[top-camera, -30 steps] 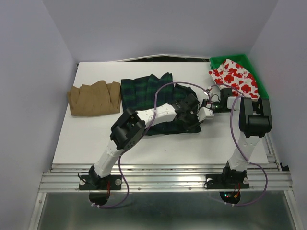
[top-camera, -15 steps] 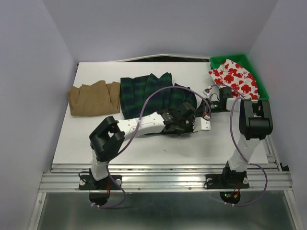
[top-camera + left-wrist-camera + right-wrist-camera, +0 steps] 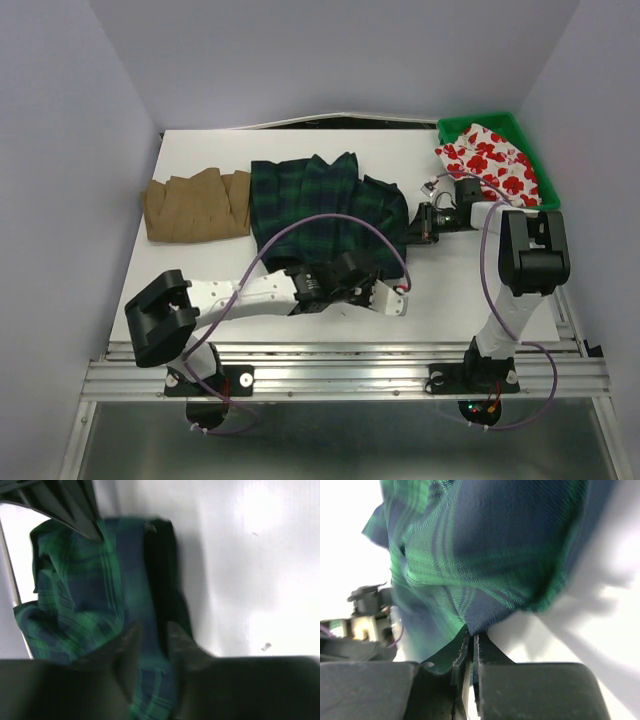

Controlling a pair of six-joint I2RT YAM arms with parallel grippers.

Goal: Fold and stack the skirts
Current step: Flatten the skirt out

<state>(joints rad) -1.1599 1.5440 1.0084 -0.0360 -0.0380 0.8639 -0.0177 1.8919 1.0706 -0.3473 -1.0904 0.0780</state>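
Observation:
The dark green-navy plaid skirt [image 3: 320, 210] lies spread at the table's middle. My left gripper [image 3: 345, 277] is opening above its near edge, close to the table's front; the left wrist view shows plaid cloth [image 3: 100, 595] below my fingers [image 3: 129, 652]. My right gripper [image 3: 412, 227] is shut on the skirt's right corner; the right wrist view shows that corner [image 3: 485, 555] clamped between my fingertips [image 3: 461, 652]. The tan-brown pleated skirt [image 3: 197, 205] lies folded at the left. The white skirt with red flowers [image 3: 490, 160] lies in and over the bin at the back right.
A green plastic bin [image 3: 500, 122] stands at the back right corner. White walls close in the table on the left, back and right. A metal rail [image 3: 340, 375] runs along the near edge, where both arm bases are bolted.
My left gripper has risen and begun to open above the plaid skirt's near edge. My right gripper has barely moved, still holding the corner.

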